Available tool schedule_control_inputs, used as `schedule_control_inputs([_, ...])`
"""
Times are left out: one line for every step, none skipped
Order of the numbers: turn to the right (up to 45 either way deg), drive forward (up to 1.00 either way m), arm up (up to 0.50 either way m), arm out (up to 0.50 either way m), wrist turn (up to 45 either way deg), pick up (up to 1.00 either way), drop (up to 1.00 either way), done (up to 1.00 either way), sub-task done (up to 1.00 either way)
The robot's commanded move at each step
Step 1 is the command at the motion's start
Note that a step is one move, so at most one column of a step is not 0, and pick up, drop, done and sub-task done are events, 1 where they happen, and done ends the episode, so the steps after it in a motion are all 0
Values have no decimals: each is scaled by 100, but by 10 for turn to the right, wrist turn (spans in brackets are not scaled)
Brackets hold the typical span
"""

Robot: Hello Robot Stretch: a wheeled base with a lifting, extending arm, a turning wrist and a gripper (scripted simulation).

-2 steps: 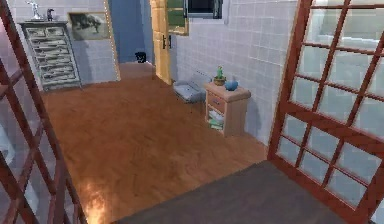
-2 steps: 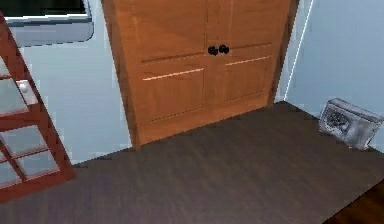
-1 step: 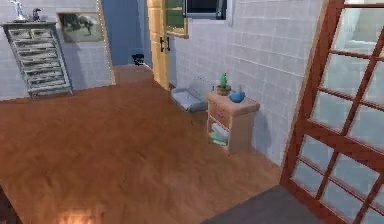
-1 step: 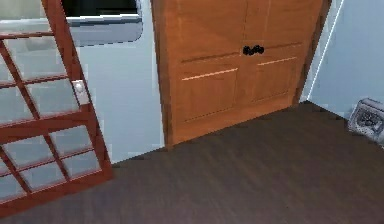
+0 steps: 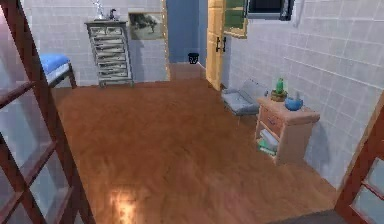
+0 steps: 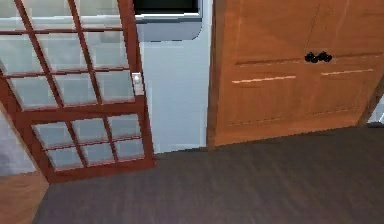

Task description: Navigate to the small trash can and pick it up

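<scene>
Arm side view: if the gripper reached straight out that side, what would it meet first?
Likely the wooden double door, near its left edge by the pale wall; the dark floor before it looks free, though depth is unclear.

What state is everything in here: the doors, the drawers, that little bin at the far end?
small trash can: upright on the floor in the far doorway.
orange door: swung open beside that doorway.
glass-paned door: standing open.
grey drawer cabinet: drawers pushed in.
nightstand: top drawer shut.
wooden double doors: shut.
</scene>
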Motion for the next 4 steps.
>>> schedule_control_inputs([0, 100, 0, 0, 0, 0, 0, 0, 0])
schedule_control_inputs([-30, 0, 0, 0, 0, 0, 0, 0, 0])
schedule_control_inputs([0, 100, 0, 0, 0, 0, 0, 0, 0])
schedule_control_inputs([0, 100, 0, 0, 0, 0, 0, 0, 0])
